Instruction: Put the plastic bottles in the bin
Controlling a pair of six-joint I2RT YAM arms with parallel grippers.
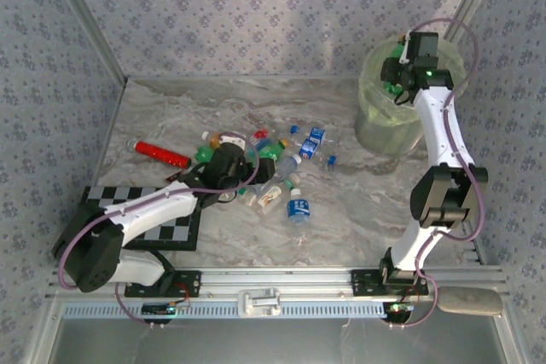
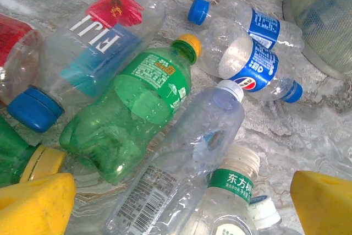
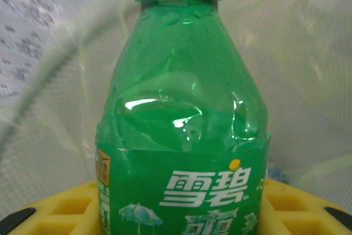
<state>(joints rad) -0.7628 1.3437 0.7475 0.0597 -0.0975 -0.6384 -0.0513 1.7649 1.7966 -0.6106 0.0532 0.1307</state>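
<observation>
Right end effector point(image 1: 399, 72): pinching green bottle point(image 3: 184, 136) over bin point(image 1: 375, 130), upper right. Left end effector point(image 1: 235, 164): spread wide above plastic bottles point(image 1: 275, 159) on table point(image 1: 171, 112), centre.

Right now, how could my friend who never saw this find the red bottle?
On the grey marbled table, find the flat black-and-white checkerboard at the near left. Just past its far edge lies a long red plastic bottle, left of the heap of clear and green plastic bottles. It is the only long, solid red one.
</observation>
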